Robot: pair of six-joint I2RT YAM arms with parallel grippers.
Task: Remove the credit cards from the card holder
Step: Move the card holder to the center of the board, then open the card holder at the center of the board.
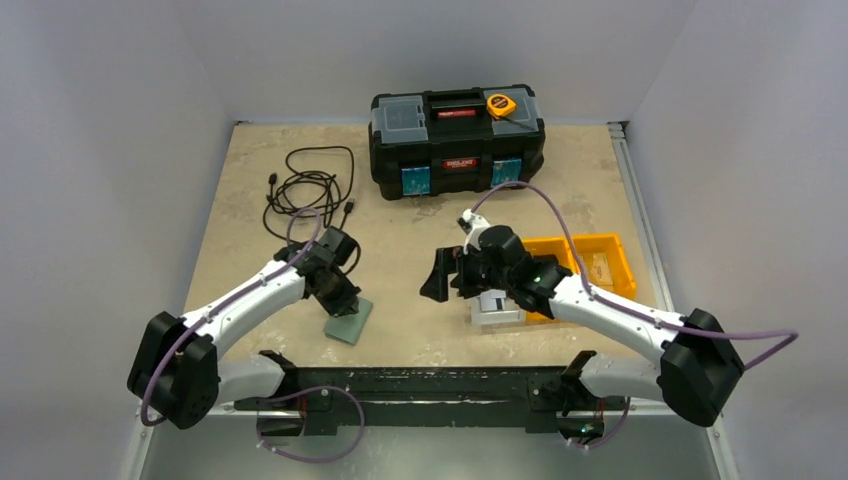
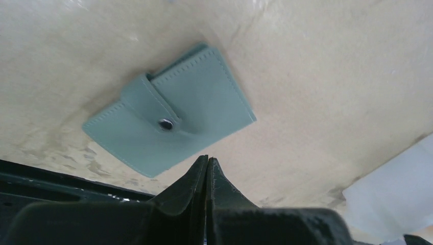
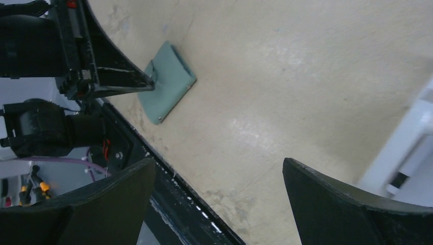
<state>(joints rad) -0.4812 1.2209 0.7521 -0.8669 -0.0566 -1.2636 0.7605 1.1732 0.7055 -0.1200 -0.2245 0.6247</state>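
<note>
1 card holder (image 2: pixel 168 122), buttoned closed, lies toward 7 o'clock on the table (image 1: pixel 420 215), with the left gripper (image 2: pixel 208 161) pinched together, empty, at its 11 o'clock edge, and the right gripper (image 3: pixel 219 163) at its 3 o'clock gaping wide, empty.

Nothing legible: the red labels (image 1: pixel 461 162) on the toolbox (image 1: pixel 400 155) at 12 o'clock are too small to read.

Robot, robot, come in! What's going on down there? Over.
Copy: left fingers shut, tips beside card holder; right fingers open, empty. Card holder snapped closed, no cards showing. Nothing in the way.
</note>
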